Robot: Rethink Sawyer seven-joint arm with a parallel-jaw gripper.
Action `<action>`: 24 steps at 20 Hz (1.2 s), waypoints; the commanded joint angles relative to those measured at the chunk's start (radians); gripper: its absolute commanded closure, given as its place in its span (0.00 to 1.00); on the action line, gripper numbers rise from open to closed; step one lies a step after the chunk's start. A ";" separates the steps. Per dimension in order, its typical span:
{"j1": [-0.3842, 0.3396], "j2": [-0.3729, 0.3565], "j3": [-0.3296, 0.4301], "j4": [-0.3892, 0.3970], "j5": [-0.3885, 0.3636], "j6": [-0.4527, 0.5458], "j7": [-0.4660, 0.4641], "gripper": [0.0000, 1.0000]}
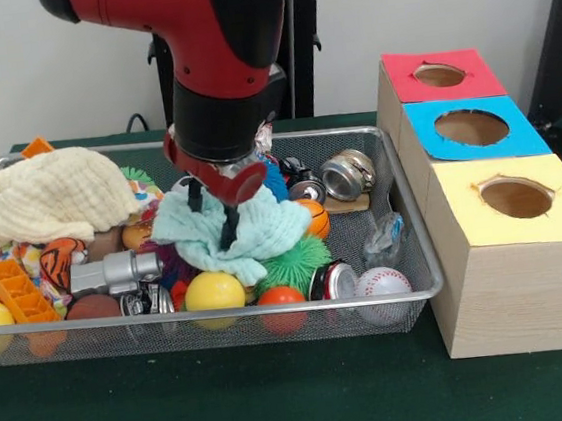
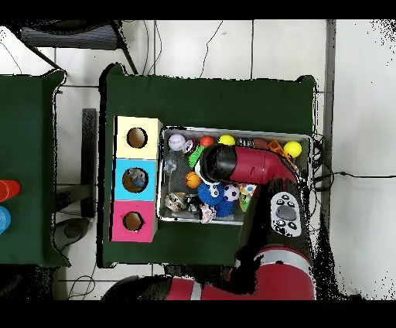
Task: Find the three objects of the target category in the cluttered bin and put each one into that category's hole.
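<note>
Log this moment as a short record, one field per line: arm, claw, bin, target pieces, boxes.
arm: red and black, reaching down over the middle of the bin
claw: claw low in the clutter, touching a pale green cloth; open
bin: wire-mesh tray crowded with balls, cans, cloths and toys
target pieces: one clear plastic piece near the bin's end beside the boxes; others not made out
boxes: three in a row beside the bin, tops yellow, blue, red
target hole: blue-topped hole, the middle one

Front and overhead, bin (image 1: 410, 292) shared
</note>
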State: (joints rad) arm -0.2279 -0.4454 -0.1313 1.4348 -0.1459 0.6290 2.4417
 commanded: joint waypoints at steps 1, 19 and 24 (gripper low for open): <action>-0.014 -0.092 0.125 0.007 -0.047 0.169 -0.204 0.00; 0.031 -0.141 0.132 0.204 -0.051 -0.100 -0.004 0.00; 0.064 -0.109 0.136 0.226 -0.019 -0.152 0.062 0.00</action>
State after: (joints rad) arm -0.1866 -0.6111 -0.0816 1.5408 -0.1626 0.5425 2.4414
